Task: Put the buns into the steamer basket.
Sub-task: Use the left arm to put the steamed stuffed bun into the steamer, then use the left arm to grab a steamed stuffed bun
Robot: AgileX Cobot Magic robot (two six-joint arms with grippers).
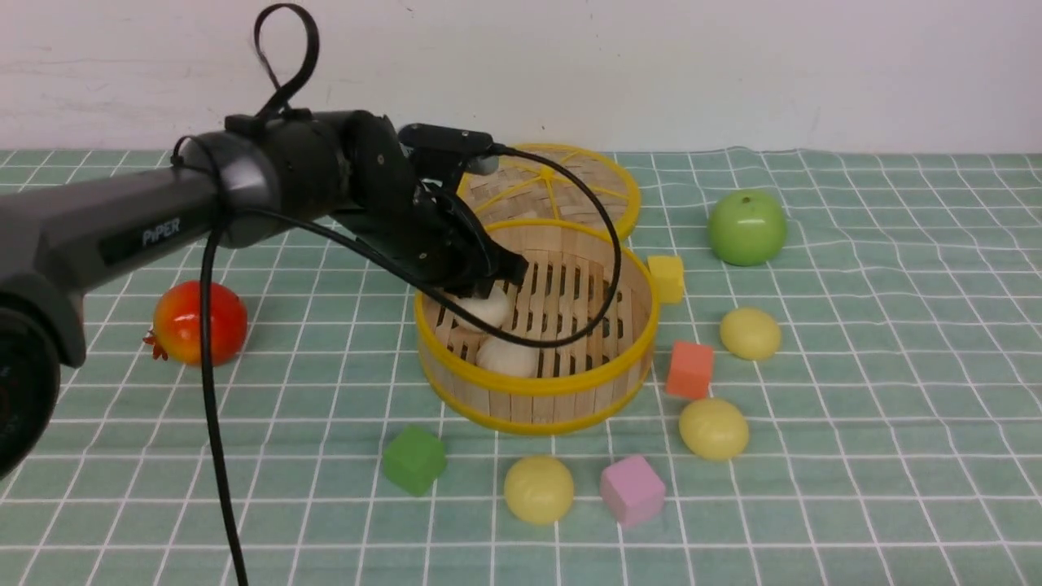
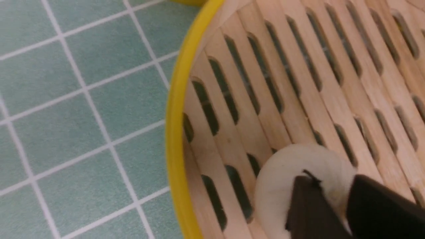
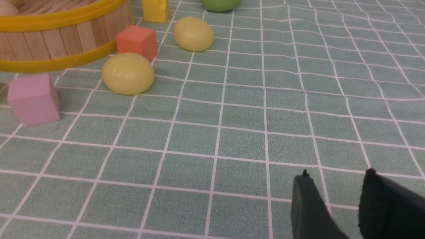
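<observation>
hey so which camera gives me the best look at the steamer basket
The front view: it shows nearly the whole steamer basket, yellow rims, slatted floor and two off-white buns, though the left arm hides part of its edge. The left wrist view shows only a close-up of floor and rim; the right wrist view, just a piece of its outer side.

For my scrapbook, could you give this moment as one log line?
off-white smooth buns: two in round slatted wooden basket | pale yellow smooth buns: three outside
</observation>
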